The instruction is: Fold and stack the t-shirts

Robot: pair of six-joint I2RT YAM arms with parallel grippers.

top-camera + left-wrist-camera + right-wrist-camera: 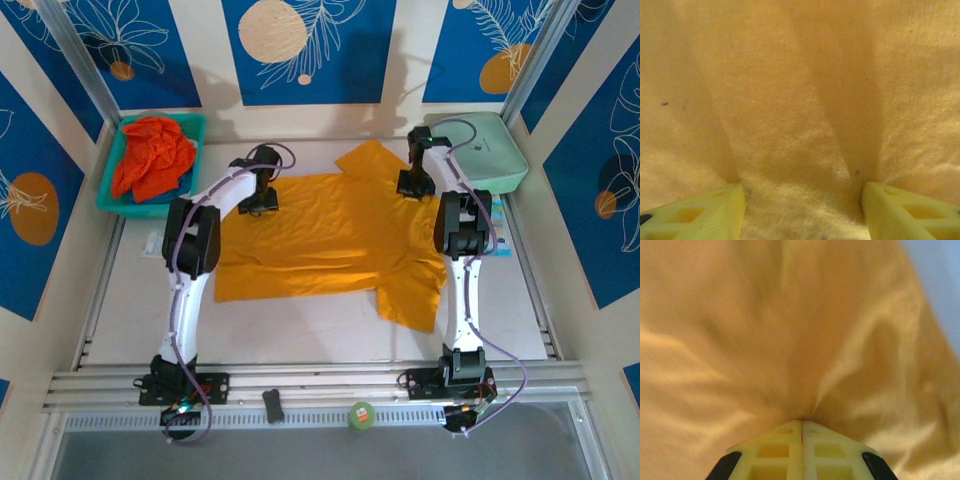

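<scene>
Bench (300,335) takes up most of the overhead view, with bare pale surface left along its 6 o'clock side and a strip at 9 o'clock. Spread flat over its middle lies the yellow-orange t-shirt (320,235), one sleeve pointing to 12 o'clock, the other hanging toward 5 o'clock. The left arm (190,240) arches up from its base at 7 o'clock and bends over to the shirt's 10 o'clock edge; the right arm (462,225) rises from 5 o'clock and reaches to the far sleeve at 1 o'clock. A mint-green case (490,150) sits at 2 o'clock, just beside the right arm's wrist. A teal basket (110,190) at 10 o'clock holds the crumpled red-orange t-shirt (152,155), well apart from the spread one. The left claw (262,198) points down at the cloth; its wrist camera shows yellow fingers (705,210) standing wide apart with shirt between. The right claw (415,183) has its fingers (780,445) pressed together, creases in the cloth running into their tips, nipping the shirt.
</scene>
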